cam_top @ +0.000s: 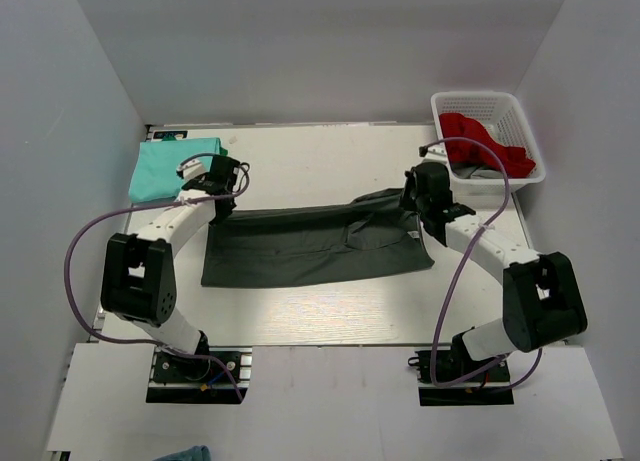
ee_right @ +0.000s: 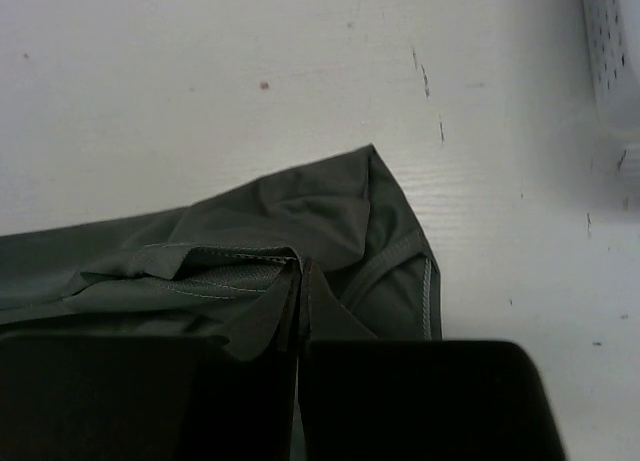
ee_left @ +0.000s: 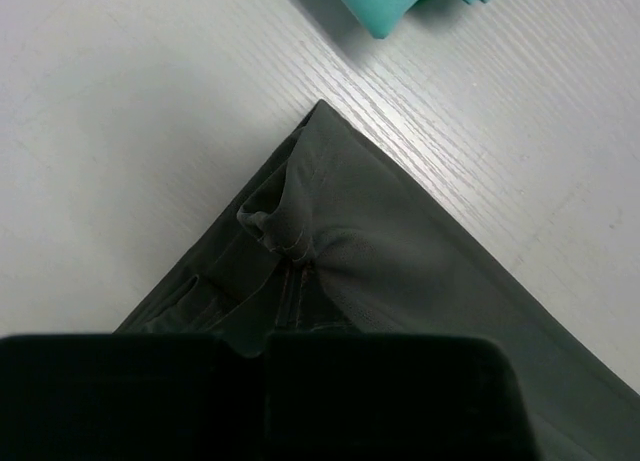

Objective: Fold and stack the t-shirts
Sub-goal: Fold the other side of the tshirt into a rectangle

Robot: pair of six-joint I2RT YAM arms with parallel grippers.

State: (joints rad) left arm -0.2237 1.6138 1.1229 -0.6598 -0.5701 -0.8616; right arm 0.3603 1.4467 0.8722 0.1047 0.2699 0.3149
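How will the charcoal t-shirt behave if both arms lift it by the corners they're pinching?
Probably floppy: the charcoal t-shirt bunches and wrinkles where the left fingers and right fingers pinch it, so the middle would likely sag. Likely light: thin fabric, lying flat. It may drag rather than slide cleanly on the table.

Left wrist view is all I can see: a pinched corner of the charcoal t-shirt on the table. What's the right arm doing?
Observer: The right pincer is shut on the opposite end of the charcoal t-shirt.
Operator: How does the shirt lie between the arms?
Observer: As a long folded band across the table, bunched up at its right end.
Operator: And the turquoise bit at my top edge?
Observer: That's the mint t-shirt, lying folded at the table's far left corner.
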